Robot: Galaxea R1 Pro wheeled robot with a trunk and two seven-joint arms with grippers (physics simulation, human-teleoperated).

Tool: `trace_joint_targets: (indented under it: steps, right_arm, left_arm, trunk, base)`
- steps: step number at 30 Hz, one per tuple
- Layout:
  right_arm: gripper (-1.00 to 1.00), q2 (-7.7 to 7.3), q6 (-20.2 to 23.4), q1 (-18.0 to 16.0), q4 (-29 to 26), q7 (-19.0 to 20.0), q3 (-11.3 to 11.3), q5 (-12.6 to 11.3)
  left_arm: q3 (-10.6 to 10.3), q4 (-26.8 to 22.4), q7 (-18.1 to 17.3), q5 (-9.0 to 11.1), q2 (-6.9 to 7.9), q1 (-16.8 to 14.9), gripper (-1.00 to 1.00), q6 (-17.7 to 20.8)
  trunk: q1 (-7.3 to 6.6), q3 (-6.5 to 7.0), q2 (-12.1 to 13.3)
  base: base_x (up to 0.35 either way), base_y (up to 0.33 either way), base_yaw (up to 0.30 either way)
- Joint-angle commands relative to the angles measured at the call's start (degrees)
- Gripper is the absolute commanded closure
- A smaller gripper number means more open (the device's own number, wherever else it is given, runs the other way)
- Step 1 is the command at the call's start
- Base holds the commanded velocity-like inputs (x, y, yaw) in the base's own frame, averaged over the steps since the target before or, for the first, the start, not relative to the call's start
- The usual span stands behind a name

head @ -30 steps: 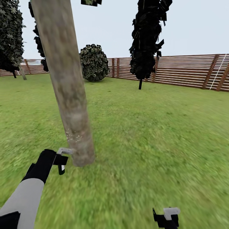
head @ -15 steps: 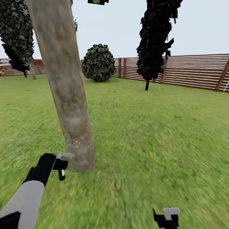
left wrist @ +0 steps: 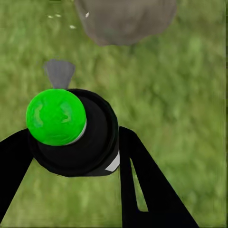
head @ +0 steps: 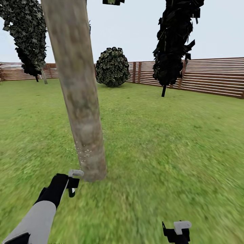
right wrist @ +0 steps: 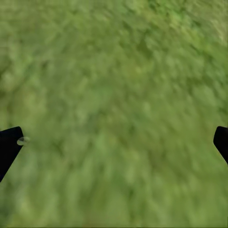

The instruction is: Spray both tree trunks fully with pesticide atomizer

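Since a second ago the whole head view has swung, carrying trunk, fence and bushes rightward in frame together, so the camera has turned; the left gripper sits lower and a little further right in frame, still close to the trunk's foot.

Green lawn (head: 176,142) spreads to a brown slatted fence (head: 210,76), with a round dark bush (head: 113,66) and a near-black conifer (head: 176,40) standing before it. Nearest stands the thick pale tree trunk (head: 79,91), leaning slightly, with small white specks (head: 84,150) scattered low on its bark. Just beside its base hangs the left gripper (head: 72,183), on a black and grey arm. Its wrist view shows both black fingers (left wrist: 142,185) pressed against the black body of the pesticide atomizer (left wrist: 78,135), whose bright green cap (left wrist: 55,116) faces the camera, a grey nozzle (left wrist: 59,72) pointing toward the trunk's foot (left wrist: 126,21). At the lower edge of the head view the right gripper (head: 177,229) hovers over grass; its fingertips (right wrist: 8,147) stand far apart with nothing between them
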Motion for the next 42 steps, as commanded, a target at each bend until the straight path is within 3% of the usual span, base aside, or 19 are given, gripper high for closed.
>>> trace_joint_targets:
  steps: [1,2,4,6,8,10,14,17,20,22,24,42]
  right_arm:
    - [-1.00,0.03,0.00,0.01,0.00,0.00,0.00,0.00]
    - [-1.00,0.05,0.00,0.01,0.00,0.00,0.01,0.01]
    - [-1.00,0.05,0.00,0.00,0.00,0.00,0.01,0.01]
    - [-1.00,0.05,0.00,0.00,0.00,0.00,0.01,0.01]
    - [-1.00,0.01,0.00,0.02,0.00,-0.03,0.01,0.01]
    - [-1.00,-0.02,0.00,-0.01,0.00,-0.03,0.01,0.01]
    - [-1.00,0.03,0.00,-0.03,0.00,-0.01,0.01,0.01]
    - [-1.00,0.11,0.00,0.01,0.00,-0.02,0.01,0.01]
    - [-1.00,0.13,0.00,-0.01,0.00,-0.02,0.01,0.01]
    - [-1.00,0.17,0.00,-0.01,0.00,0.00,0.01,0.01]
    - [-1.00,0.17,0.00,0.01,0.00,0.00,0.01,0.01]
    - [-1.00,0.14,0.00,0.01,0.00,-0.09,0.01,-0.01]
  left_arm:
    - [-0.05,0.64,0.38,-0.11,-0.44,-0.01,1.00,-1.13]
    - [-0.07,4.08,0.72,-0.25,-2.87,-0.01,1.00,-4.37]
    - [0.18,5.34,0.76,-0.37,-3.22,-0.01,1.00,-5.53]
    - [0.56,5.64,0.81,-0.42,-2.35,0.32,1.00,-5.78]
    - [1.08,5.79,0.97,-0.35,-0.51,1.53,1.00,-5.91]
    - [1.15,5.82,1.54,-0.36,-0.14,1.82,1.00,-5.94]
    - [1.23,5.84,4.84,-0.02,-1.29,3.21,1.00,-6.03]
    - [1.34,6.57,6.16,-0.01,-3.04,3.90,1.00,-9.01]
    - [1.73,8.68,6.86,0.46,-2.89,4.36,1.00,-10.73]
    - [3.82,9.94,7.11,1.09,-2.09,4.90,1.00,-11.16]
    - [4.33,10.33,7.11,1.22,-1.53,5.35,1.00,-11.21]
    - [4.57,10.23,7.19,1.54,-1.88,5.97,1.00,-11.40]
  trunk:
    - [0.00,0.00,0.00]
    - [0.00,0.00,0.00]
    - [0.00,0.00,0.00]
    - [0.00,0.00,0.00]
    - [0.00,0.00,0.00]
    - [0.00,0.00,0.00]
    - [0.00,0.00,0.00]
    - [0.00,0.00,0.00]
    - [0.00,0.00,0.00]
    - [0.00,0.00,0.00]
    - [0.00,0.00,0.00]
    - [0.00,0.00,0.00]
  base:
    - [0.000,0.000,0.046]
    - [0.059,0.000,0.008]
    - [0.146,0.000,0.004]
    - [0.259,0.000,0.001]
    - [0.293,0.000,0.000]
    - [0.160,0.000,0.000]
    - [0.028,0.000,0.000]
    - [0.003,0.000,0.043]
    - [0.000,0.000,0.224]
    - [0.041,-0.055,0.268]
    - [0.130,-0.195,0.231]
    - [0.076,-0.258,0.013]
